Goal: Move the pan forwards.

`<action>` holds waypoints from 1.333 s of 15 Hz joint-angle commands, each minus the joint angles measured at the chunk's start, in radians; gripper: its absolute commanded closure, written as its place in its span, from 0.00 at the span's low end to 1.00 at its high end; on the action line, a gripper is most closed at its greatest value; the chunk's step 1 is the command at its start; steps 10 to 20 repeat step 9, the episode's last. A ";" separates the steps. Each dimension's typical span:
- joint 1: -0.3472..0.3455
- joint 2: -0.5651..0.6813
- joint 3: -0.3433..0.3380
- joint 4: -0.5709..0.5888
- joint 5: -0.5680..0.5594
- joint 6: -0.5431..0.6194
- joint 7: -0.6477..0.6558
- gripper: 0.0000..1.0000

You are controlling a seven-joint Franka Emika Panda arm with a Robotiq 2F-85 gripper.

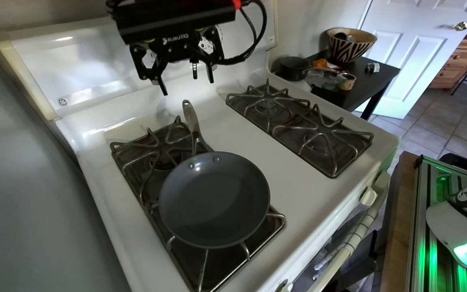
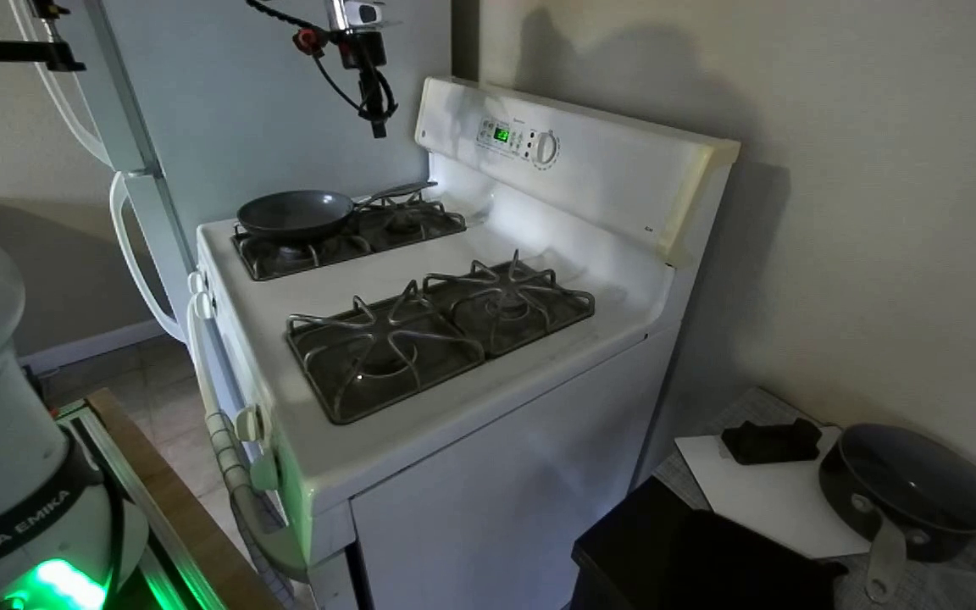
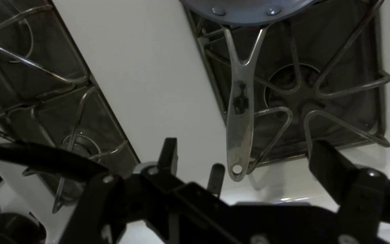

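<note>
The dark grey round pan (image 1: 217,198) sits on a burner grate of the white stove; it also shows in an exterior view (image 2: 293,212). Its long grey metal handle (image 1: 191,115) points toward the stove's back panel. In the wrist view only the pan's edge (image 3: 249,16) with two rivets shows, and the handle (image 3: 240,132) reaches down toward the jaws. My gripper (image 1: 187,83) is open and empty, above the back of the stove beyond the handle's end. In the wrist view its fingers (image 3: 246,152) stand wide, one on each side of the handle end, without visible contact.
Another pair of burner grates (image 1: 298,125) lies across the white stovetop. The back panel (image 2: 573,161) rises behind the burners. A refrigerator (image 2: 285,110) stands beside the pan's side of the stove. A saucepan (image 2: 903,487) sits on a low table beside the stove.
</note>
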 commanded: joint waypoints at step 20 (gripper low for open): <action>-0.044 -0.145 0.048 -0.129 0.003 0.013 -0.036 0.00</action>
